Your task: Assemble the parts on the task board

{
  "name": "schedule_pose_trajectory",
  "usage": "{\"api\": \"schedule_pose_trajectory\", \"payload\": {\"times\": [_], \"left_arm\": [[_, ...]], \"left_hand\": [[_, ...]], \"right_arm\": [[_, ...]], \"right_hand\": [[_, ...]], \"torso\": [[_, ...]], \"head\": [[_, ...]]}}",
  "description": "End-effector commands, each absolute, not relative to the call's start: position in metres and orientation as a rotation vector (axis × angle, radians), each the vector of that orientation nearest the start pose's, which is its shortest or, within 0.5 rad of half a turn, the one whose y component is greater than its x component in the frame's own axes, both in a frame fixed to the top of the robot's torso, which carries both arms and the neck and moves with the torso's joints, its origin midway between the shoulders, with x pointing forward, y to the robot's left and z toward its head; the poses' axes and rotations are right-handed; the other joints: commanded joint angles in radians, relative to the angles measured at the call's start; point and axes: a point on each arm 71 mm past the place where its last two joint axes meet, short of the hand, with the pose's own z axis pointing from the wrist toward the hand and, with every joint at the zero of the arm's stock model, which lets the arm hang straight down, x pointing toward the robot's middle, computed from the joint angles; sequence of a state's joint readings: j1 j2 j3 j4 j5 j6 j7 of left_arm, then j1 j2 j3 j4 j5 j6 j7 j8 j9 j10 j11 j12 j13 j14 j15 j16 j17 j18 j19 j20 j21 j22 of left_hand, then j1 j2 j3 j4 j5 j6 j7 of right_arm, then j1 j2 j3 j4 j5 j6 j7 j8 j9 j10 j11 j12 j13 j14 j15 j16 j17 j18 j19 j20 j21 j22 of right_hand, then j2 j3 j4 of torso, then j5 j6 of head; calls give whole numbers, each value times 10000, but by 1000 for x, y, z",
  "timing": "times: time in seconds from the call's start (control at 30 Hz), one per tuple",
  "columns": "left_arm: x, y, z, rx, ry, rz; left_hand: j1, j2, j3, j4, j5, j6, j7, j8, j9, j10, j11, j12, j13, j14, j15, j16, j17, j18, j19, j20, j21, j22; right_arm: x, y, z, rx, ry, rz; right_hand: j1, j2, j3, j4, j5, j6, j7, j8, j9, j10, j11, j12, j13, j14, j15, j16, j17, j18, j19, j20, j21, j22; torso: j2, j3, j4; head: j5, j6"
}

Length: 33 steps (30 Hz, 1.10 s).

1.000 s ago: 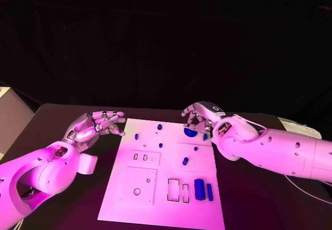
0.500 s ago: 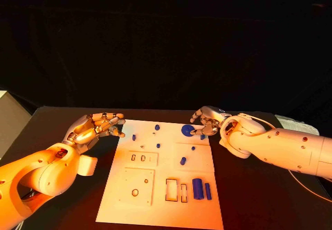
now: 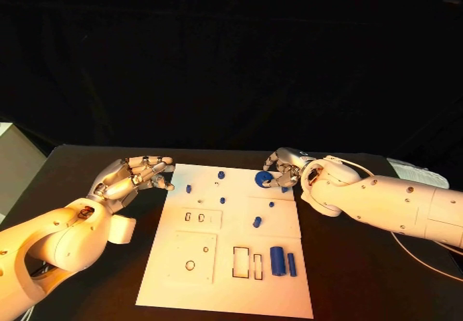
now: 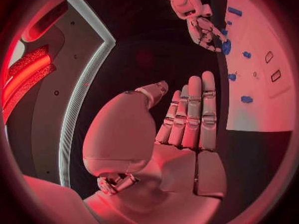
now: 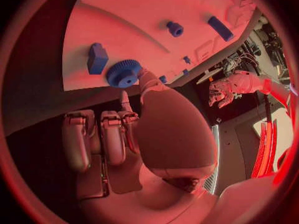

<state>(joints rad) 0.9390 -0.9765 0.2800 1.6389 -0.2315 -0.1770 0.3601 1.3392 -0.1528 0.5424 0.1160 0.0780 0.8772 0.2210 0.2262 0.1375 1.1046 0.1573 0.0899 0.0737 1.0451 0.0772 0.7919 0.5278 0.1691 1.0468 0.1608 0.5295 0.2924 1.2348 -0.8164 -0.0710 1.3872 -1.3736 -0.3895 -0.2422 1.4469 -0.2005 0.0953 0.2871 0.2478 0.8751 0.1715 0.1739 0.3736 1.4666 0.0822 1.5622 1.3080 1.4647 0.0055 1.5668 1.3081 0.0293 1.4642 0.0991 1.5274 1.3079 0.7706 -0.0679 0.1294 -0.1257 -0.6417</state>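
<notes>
The white task board (image 3: 217, 281) lies in the middle of the table. My right hand (image 3: 286, 170) is over the board's far right corner and reaches for a blue gear (image 3: 263, 178) lying on the board; the gear (image 5: 123, 73) sits at the thumb's tip beside a blue block (image 5: 96, 57). My left hand (image 3: 138, 176) hovers at the board's far left edge, holding nothing, its fingers (image 4: 190, 114) stretched out side by side. Small blue pegs (image 3: 223, 200) stand on the board's far half. A blue cylinder (image 3: 277, 261) and a thin blue bar (image 3: 292, 265) lie near the front right.
Two upright rectangular slots (image 3: 241, 263) lie left of the cylinder, and a raised square plate with a round hole (image 3: 190, 265) is at the front left. A pale box (image 3: 15, 167) stands at the table's left edge. White papers (image 3: 419, 179) lie at the far right.
My right hand has shifted slightly over the board's far right corner, not yet gripping the gear. The left hand has stayed where it was.
</notes>
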Motion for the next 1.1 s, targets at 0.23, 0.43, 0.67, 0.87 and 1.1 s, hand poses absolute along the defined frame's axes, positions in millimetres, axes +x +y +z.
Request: {"api": "schedule_pose_trajectory", "payload": {"times": [0.23, 0.43, 0.67, 0.87, 1.1], "left_arm": [[459, 239, -167, -9622, 14080, -16827], [459, 239, -167, -9621, 14093, -16809], [459, 239, -167, -9608, 14110, -16812], [459, 239, -167, -9603, 14119, -16810], [458, 239, -167, -9591, 14143, -16820]], "left_hand": [[-50, -1, 37, -8, -55, -68, 93, -44, -15, -56, -14, -55, -16, -63, 18, 53, 13, 71, -76, 22, 66, 10], [-45, 5, 41, -15, -53, -72, 95, -45, -16, -63, -12, -56, -14, -74, 20, 64, 12, 72, -101, 26, 96, 31], [-45, 5, 41, -15, -53, -72, 95, -45, -16, -63, -12, -56, -14, -74, 20, 64, 12, 72, -101, 26, 96, 31], [-52, 6, 38, -12, -54, -74, 97, -46, -16, -66, -10, -57, -14, -79, 22, 68, 10, 72, -112, 29, 107, 39], [-52, 6, 38, -12, -54, -74, 97, -46, -16, -66, -10, -57, -14, -79, 22, 68, 10, 72, -112, 29, 107, 39]], "right_arm": [[521, -241, -190, 858, 16788, 4235], [523, -242, -191, 914, 16848, 4166], [524, -241, -193, 921, 16996, 4216], [524, -240, -195, 903, 17151, 4286], [523, -240, -197, 940, 17331, 4386]], "right_hand": [[47, 143, 88, -11, 176, -17, -13, 104, 20, 946, 49, 14, 2536, 1061, 42, 40, 2627, -178, 888, 88, 70, 2150], [89, 187, 188, -17, 336, 2, -14, 152, 25, 938, 47, 9, 2530, 1061, 45, 40, 2627, -183, 893, 95, 88, 2175], [89, 274, 317, -7, 458, 71, -26, 218, 34, 948, 36, 16, 2539, 1061, 40, 40, 2627, -183, 891, 96, 92, 2181], [111, 400, 570, -21, 491, 265, -69, 307, 35, 995, -2, 51, 2584, 1061, 12, 40, 2627, -191, 902, 80, 121, 2221], [29, 490, 820, -1, 523, 485, -126, 354, 8, 1006, -48, 58, 2593, 1051, -47, 29, 2589, -188, 894, 39, 114, 2213]], "torso": [[-4, 9, -18], [-14, 3, -19], [-5, 10, -17], [-10, 1, -25], [-10, -2, -17]], "head": [[32, -58], [32, -72], [47, -86], [56, -106], [50, -134]]}}
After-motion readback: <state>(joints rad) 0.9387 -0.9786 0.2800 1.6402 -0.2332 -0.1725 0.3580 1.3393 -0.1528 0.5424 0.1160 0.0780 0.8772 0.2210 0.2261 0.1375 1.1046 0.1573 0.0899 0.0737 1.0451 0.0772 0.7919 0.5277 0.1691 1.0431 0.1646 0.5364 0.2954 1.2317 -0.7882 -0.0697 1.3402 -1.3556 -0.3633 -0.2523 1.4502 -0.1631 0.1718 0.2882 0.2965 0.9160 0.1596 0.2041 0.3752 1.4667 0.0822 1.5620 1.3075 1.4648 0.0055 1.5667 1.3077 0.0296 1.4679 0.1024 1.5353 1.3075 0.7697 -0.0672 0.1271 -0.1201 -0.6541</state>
